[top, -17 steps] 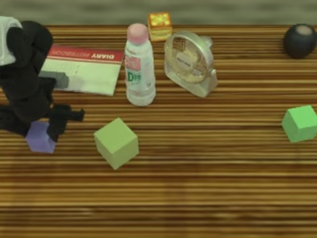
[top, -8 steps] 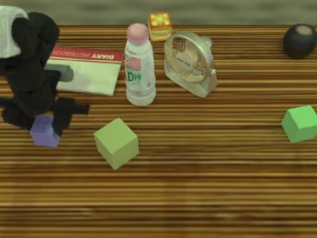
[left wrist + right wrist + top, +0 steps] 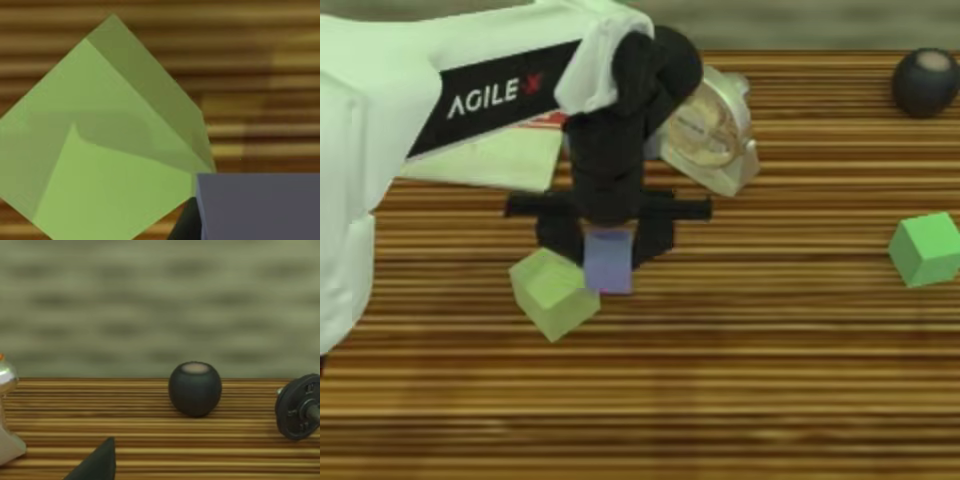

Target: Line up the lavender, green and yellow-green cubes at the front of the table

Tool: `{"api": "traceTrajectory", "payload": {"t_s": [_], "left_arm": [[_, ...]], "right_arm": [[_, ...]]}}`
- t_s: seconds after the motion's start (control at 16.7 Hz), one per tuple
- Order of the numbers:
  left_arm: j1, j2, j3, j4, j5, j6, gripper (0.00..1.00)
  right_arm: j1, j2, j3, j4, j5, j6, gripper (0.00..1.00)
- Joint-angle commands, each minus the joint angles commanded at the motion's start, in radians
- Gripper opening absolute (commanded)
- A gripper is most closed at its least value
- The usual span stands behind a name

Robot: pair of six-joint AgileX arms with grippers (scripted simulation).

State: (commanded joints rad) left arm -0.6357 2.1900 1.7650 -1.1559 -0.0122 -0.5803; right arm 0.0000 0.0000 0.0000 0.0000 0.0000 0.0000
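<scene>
My left arm reaches across the table, and its gripper [image 3: 608, 252] is shut on the small lavender cube [image 3: 609, 264]. That cube hangs just right of the large yellow-green cube [image 3: 550, 293], overlapping its right corner from above. In the left wrist view the yellow-green cube [image 3: 100, 135] fills most of the picture, with the lavender cube [image 3: 260, 205] and one dark finger [image 3: 187, 227] beside it. The bright green cube [image 3: 926, 248] rests alone near the table's right edge. Of my right gripper only one dark fingertip [image 3: 97, 462] shows, in the right wrist view.
A small fan [image 3: 720, 140] stands behind the left gripper and a notebook [image 3: 485, 158] lies under the arm. A dark round ball [image 3: 925, 82] sits at the back right corner, with a dumbbell [image 3: 300, 412] near it. The striped table [image 3: 720, 400] stretches bare along the front.
My left arm has swung from the table's left edge to the middle, carrying the lavender cube up beside the yellow-green cube. The arm now covers the bottle and the orange cube.
</scene>
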Motion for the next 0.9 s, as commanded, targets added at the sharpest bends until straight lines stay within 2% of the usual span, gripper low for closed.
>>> {"api": "traceTrajectory", "payload": {"t_s": [0.18,0.36,0.48,0.9], "left_arm": [[-0.186,0.089,0.162,-0.073,-0.004,-0.222,0.0],[-0.312,0.14,0.277,-0.117,-0.009,-0.352,0.0],[-0.345,0.152,0.309,-0.128,-0.012,-0.386,0.0],[-0.344,0.155,0.271,-0.085,-0.011,-0.385,0.0]], "right_arm": [[0.0,0.0,0.0,0.0,0.0,0.0,1.0],[0.0,0.0,0.0,0.0,0.0,0.0,1.0],[0.0,0.0,0.0,0.0,0.0,0.0,1.0],[0.0,0.0,0.0,0.0,0.0,0.0,1.0]]}}
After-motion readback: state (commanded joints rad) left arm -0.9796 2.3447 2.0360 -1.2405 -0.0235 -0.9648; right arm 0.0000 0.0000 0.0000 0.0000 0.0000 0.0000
